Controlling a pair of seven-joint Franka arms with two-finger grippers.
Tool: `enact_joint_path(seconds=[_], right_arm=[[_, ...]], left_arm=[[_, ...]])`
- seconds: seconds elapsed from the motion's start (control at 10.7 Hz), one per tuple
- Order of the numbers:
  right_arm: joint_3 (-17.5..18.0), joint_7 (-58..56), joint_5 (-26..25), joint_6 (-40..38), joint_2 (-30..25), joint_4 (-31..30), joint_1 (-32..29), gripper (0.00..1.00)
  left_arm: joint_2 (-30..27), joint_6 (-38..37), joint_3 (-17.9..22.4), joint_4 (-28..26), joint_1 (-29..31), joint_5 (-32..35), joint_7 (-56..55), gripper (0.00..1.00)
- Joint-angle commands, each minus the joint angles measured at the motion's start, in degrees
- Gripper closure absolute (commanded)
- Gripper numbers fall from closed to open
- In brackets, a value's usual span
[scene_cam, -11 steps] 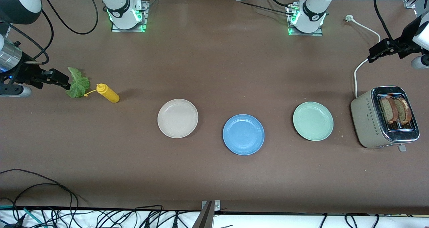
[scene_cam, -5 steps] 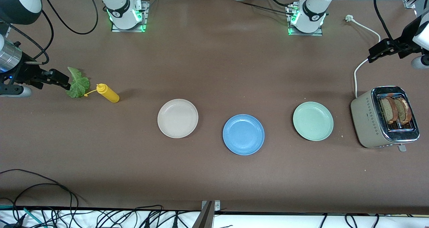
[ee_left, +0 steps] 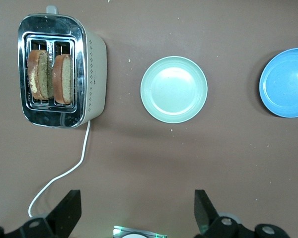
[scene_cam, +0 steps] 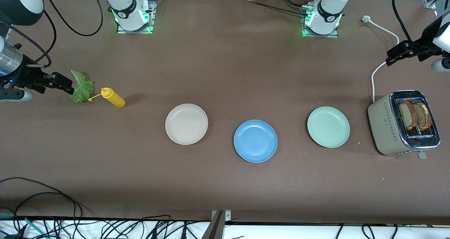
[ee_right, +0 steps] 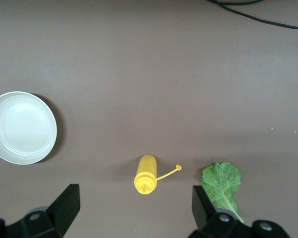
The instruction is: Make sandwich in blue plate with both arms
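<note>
Blue plate (scene_cam: 255, 141): bare, on the counter (scene_cam: 225, 182) between the cream-white plate (scene_cam: 186, 124) and the mint-green plate (scene_cam: 328, 127), a little nearer the front camera than either; nothing on any of the 3 plates.

Bread: 2 brown slices (scene_cam: 416, 115) standing upright in the slots of the toaster (scene_cam: 386, 126) at the left arm's end of the counter; neither lifted out; the toaster's white cord (scene_cam: 381, 65) lies loose on the counter.

Lettuce leaf (scene_cam: 82, 86): flat on the counter at the right arm's end, just beside the yellow squeeze bottle (scene_cam: 113, 97), which lies on its side.

Left pincer (ee_left: 138, 208): fingers wide apart, holding nothing; up in the air over bare counter near the toaster and its cord.

Right pincer (ee_right: 136, 208): fingers wide apart, holding nothing; up in the air just beside the lettuce leaf.

Progress, as judged: 0 of 3 layers placed; the whole assembly is left, namely 1 slice onto the blue plate, the leaf on it, then the 2nd slice on top.
</note>
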Motion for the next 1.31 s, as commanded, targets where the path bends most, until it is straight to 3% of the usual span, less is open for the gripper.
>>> enact_joint_path(seconds=[0.0,0.47,1.22], right_arm=[[0.0,2.6,0.8,-0.9,0.5,1.4,-0.2,0.0],[0.0,2.6,-2.0,-0.8,0.5,1.3,-0.1,0.0],[0.0,2.9,-2.3,-0.5,0.4,1.4,-0.1,0.0]], left_arm=[[0.9,-1.6,0.3,2.2,-0.2,-0.5,-0.1,0.0],[0.9,-1.6,0.3,2.2,-0.2,-0.4,-0.1,0.0],[0.9,-1.6,0.3,1.9,0.0,-0.4,-0.1,0.0]])
